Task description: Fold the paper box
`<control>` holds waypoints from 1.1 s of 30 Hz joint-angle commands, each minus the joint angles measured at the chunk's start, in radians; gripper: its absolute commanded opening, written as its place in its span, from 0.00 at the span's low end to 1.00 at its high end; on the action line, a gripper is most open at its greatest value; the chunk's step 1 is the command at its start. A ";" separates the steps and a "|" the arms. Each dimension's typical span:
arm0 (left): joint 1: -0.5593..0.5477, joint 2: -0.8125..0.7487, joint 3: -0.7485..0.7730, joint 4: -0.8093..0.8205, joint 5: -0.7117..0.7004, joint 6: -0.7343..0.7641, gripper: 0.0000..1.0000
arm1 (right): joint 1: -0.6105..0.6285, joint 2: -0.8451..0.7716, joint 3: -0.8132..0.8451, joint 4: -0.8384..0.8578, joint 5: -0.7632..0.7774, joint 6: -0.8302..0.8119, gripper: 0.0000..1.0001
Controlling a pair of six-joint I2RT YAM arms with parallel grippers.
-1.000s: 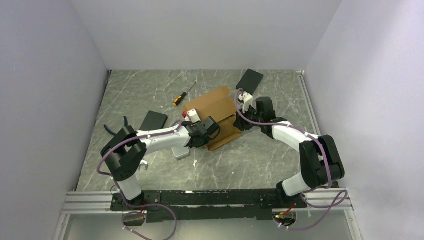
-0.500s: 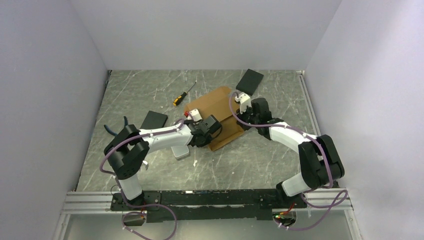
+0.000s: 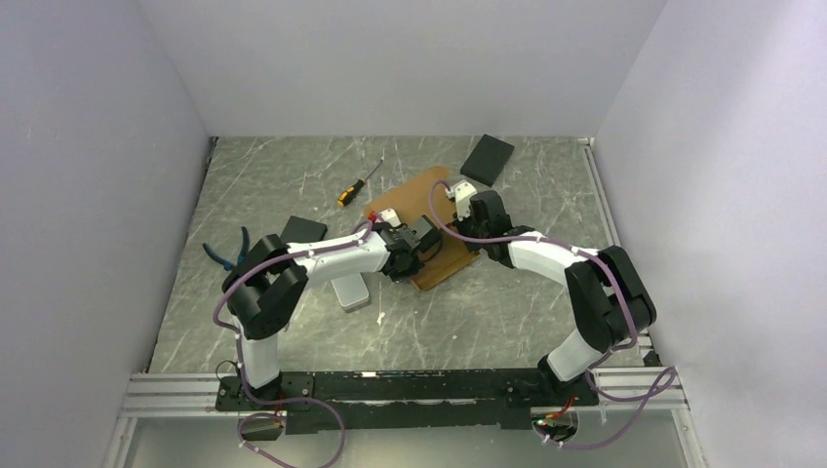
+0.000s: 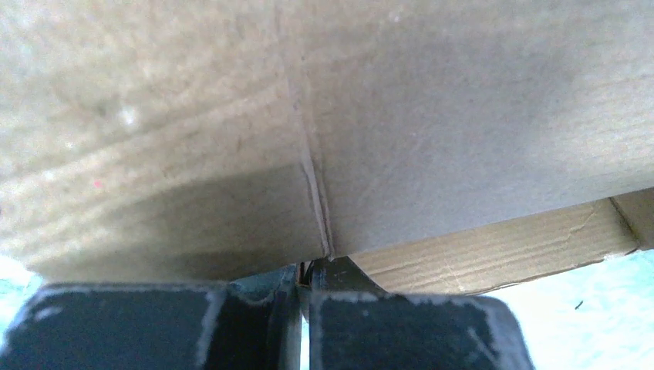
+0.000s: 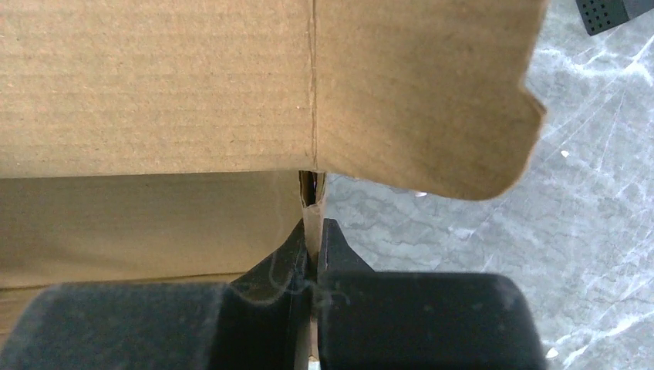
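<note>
Where it gaped before, right pincer (image 5: 312, 235) clamps paper box (image 5: 154, 92), seemingly narrower.

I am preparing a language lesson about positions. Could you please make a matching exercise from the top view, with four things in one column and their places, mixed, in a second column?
Things:
1. tan-brown cardboard paper box
2. yellow-handled screwdriver
3. small grey rectangular tin
4. blue-handled pliers

Places:
A. farthest left of the four
B. nearest the bottom of the top view
C. farthest right of the four
D. lying slantwise, just left of the box

Pairs: 1-C, 2-D, 3-B, 4-A
</note>
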 commanded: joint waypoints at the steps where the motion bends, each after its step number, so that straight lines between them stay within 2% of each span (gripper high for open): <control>1: -0.012 0.070 -0.017 -0.019 0.072 -0.012 0.00 | 0.011 0.007 0.046 -0.023 -0.017 0.002 0.02; 4: -0.002 0.081 -0.030 -0.019 0.075 -0.014 0.00 | 0.004 -0.001 0.060 -0.053 -0.069 0.001 0.10; 13: 0.018 0.101 -0.041 -0.027 0.088 -0.022 0.00 | -0.037 -0.069 0.049 -0.058 -0.105 -0.002 0.23; 17: 0.017 0.109 -0.029 -0.033 0.092 -0.016 0.00 | -0.037 -0.060 0.043 -0.042 -0.107 0.000 0.25; 24: 0.017 0.103 -0.028 -0.043 0.088 -0.021 0.00 | -0.031 -0.001 0.078 -0.089 -0.080 -0.014 0.22; 33: 0.017 0.118 -0.015 -0.054 0.089 -0.019 0.00 | -0.013 0.064 0.135 -0.214 -0.089 -0.089 0.31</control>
